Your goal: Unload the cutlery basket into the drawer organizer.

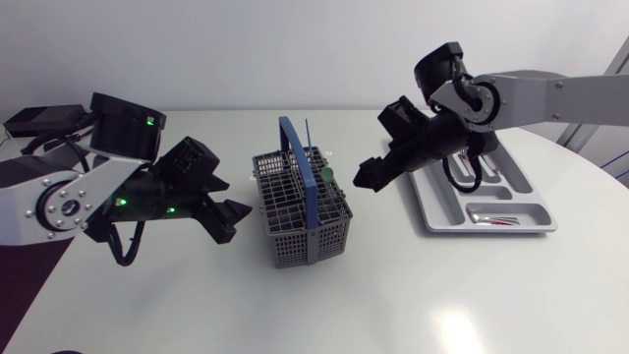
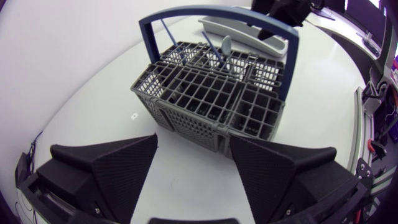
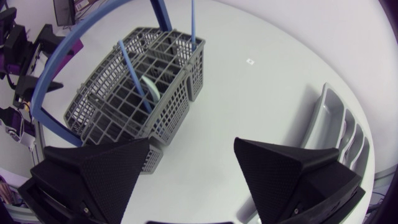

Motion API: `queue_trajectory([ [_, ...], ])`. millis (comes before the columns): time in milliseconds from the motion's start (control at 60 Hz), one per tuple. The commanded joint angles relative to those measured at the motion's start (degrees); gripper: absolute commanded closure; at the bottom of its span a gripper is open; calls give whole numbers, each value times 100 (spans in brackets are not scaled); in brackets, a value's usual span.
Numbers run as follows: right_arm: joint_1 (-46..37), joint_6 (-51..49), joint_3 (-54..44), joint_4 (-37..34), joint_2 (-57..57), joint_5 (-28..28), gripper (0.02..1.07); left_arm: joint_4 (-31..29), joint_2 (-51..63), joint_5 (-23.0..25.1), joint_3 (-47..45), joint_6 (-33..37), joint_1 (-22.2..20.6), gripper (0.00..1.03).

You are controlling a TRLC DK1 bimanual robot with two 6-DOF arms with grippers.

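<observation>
The grey wire cutlery basket (image 1: 300, 246) with its blue arched handle (image 1: 298, 162) stands mid-table. Blue-handled utensils (image 3: 135, 78) stick up from its compartments, also seen in the left wrist view as blue-handled utensils (image 2: 216, 51). My left gripper (image 1: 234, 222) hovers open just left of the basket (image 2: 193, 127), nothing between its fingers. My right gripper (image 1: 367, 177) hangs open above and to the right of the basket (image 3: 171, 115), also empty. The grey drawer organizer (image 1: 521, 192) lies at the right, under my right arm, with some cutlery (image 1: 494, 218) in its near compartment.
The organizer (image 3: 339, 130) lies beside my right gripper (image 3: 193, 165). Bare white tabletop surrounds the basket, with the rounded table edge toward the front right. A black box (image 1: 44, 120) sits at the far left behind my left arm.
</observation>
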Motion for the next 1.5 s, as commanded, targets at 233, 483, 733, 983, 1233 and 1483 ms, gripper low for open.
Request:
queue_trajectory([
  [233, 496, 80, -742, 257, -118, 174, 10, 890, 1057, -398, 77, 50, 82, 23],
  [483, 1112, 282, -935, 186, -372, 236, 10, 1048, 1541, -398, 481, 68, 222, 23],
  [733, 1911, 555, -962, 72, -504, 438, 10, 1163, 1883, -346, 718, 253, 548, 23],
  [983, 1551, 423, -891, -7, -1023, 464, 10, 987, 1567, -144, 833, 481, 978, 20],
  [1233, 1033, 150, -628, 63, -1155, 271, 10, -15, 231, 261, 868, 551, 1101, 20],
  [1483, 962, 124, -461, 520, -882, 174, 10, -868, -701, 366, 727, 490, 600, 20],
])
